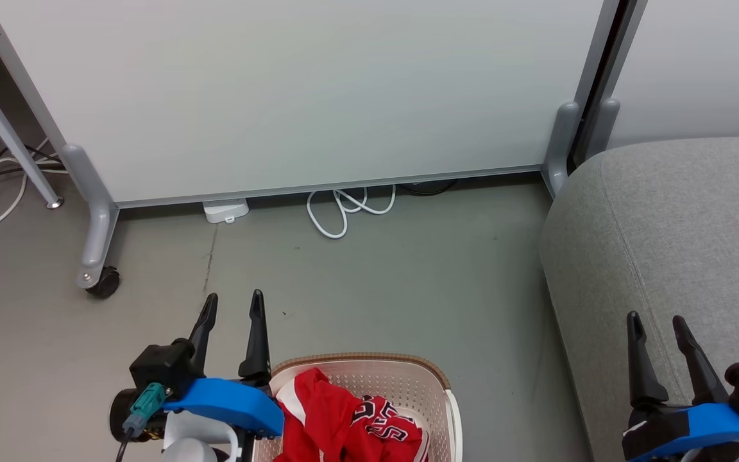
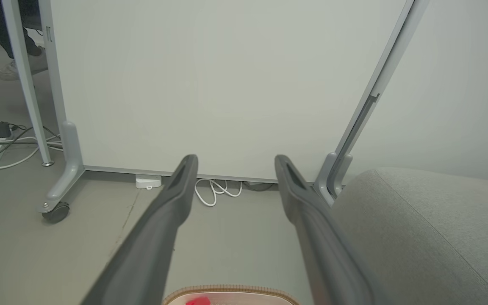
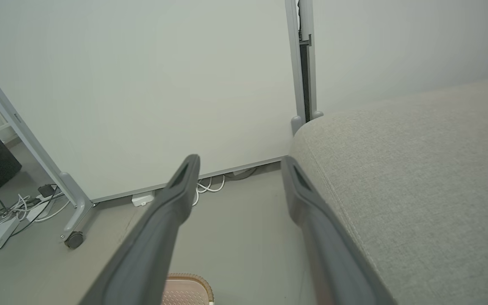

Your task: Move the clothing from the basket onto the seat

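On the grey floor (image 1: 408, 269), near the left gripper (image 1: 234, 298), the basket (image 1: 356, 357) held the red clothing (image 1: 324, 417). Both it and the right gripper (image 1: 655, 318), above the seat (image 1: 677, 244), were spread wide, empty.

The cream-white perforated plastic basket with brown woven-look rim (image 1: 356, 357) runs off the head view's bottom edge, its left corner hidden behind the blue wrist mount (image 1: 228, 401). The bright red fabric garments (image 1: 321, 417) inside are cut off too, their black-and-white lettering (image 1: 387, 420) folded, unreadable.
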You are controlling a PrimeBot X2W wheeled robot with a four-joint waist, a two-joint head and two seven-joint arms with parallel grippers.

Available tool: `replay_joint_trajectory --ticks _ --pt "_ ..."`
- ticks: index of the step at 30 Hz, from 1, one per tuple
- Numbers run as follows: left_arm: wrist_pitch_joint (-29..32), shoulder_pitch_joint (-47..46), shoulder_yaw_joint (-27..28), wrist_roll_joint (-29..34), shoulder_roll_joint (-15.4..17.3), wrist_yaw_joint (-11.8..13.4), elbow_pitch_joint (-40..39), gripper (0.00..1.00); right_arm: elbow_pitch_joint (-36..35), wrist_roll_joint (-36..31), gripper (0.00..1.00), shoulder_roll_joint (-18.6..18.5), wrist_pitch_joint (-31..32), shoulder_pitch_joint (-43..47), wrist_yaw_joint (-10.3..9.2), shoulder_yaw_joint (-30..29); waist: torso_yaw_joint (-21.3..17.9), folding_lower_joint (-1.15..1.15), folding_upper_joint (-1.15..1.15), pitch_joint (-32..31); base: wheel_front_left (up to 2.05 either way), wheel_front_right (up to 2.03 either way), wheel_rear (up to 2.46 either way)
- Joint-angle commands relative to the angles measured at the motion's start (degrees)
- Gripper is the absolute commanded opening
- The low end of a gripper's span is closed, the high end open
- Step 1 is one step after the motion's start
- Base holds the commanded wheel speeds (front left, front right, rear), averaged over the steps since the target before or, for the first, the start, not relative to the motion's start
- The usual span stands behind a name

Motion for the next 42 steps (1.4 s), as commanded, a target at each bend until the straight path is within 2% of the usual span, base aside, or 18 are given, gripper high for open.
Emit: replay_joint_trajectory --ticks 1,31,42 --pt "-0.5 -0.9 -0.4 1.3 0.0 -0.2 -0.2 1.00 -0.2 -1.5 1.00 -0.5 -0.6 0.3 0.12 -0.2 0.0 0.00 0.00 0.0 0.00 0.00 0.00" --pt "-3.6 -1.2 -3.2 8.8 -0.1 1.0 1.6 1.00 0.2 -13.5 1.00 -0.5 -4.2 1.1 0.15 -0.7 0.4 0.00 0.00 0.3 0.00 0.00 0.00" --pt "-3.6 -1.3 -3.1 7.8 -0.1 1.0 1.5 1.00 0.5 -12.6 1.00 -0.5 -4.3 1.0 0.15 -0.8 0.5 0.00 0.00 0.6 0.00 0.00 0.00"
